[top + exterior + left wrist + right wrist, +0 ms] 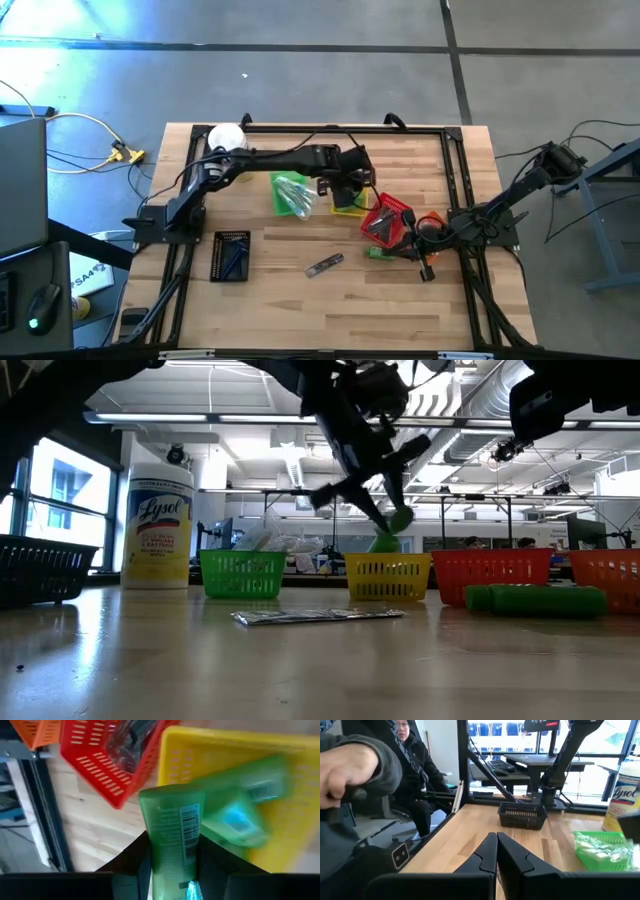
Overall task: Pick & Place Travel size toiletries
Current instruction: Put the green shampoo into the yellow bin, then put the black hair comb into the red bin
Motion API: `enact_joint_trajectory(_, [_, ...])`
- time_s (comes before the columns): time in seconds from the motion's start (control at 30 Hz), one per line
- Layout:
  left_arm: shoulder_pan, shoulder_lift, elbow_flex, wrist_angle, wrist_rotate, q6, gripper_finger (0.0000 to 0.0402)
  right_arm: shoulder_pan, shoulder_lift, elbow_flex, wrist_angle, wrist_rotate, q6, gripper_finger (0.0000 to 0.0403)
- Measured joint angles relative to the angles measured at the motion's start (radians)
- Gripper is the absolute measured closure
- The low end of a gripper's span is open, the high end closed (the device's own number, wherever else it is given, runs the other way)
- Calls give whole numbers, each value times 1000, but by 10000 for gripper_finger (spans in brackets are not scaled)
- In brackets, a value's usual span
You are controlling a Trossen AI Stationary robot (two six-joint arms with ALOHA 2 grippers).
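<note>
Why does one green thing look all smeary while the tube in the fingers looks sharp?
In the left wrist view the green tube held between the fingers is crisp, its barcode readable; the second green tube over the yellow basket is smeared, blurred. In the low view the arm is dark against bright ceiling lights. In the right wrist view a person's sleeve nearby is soft.

White Lysol jar (160, 525), green basket (243, 573), yellow basket (388, 578), red basket (495, 572) — black basket (231, 256), seated person (415, 757)
</note>
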Motion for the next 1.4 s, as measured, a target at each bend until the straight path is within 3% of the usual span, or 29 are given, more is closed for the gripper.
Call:
enact_joint_trajectory(0.17, [2,40,1,63,22,63,289,0,0,0,-1,0,-30,401])
enact_joint_trajectory(0.53, [9,92,0,-15,10,129,287,0,-1,2,22,35,-104,401])
enact_joint_trajectory(1.0, [9,101,-1,21,-51,-20,184,0,-1,1,21,26,-67,401])
enact_joint_trajectory(1.23, [-29,73,24,-30,-279,-67,161,1,-1,1,21,21,-24,401])
enact_joint_trajectory(1.4, [-64,61,153,-172,-351,-158,160,1,-1,1,20,21,-18,401])
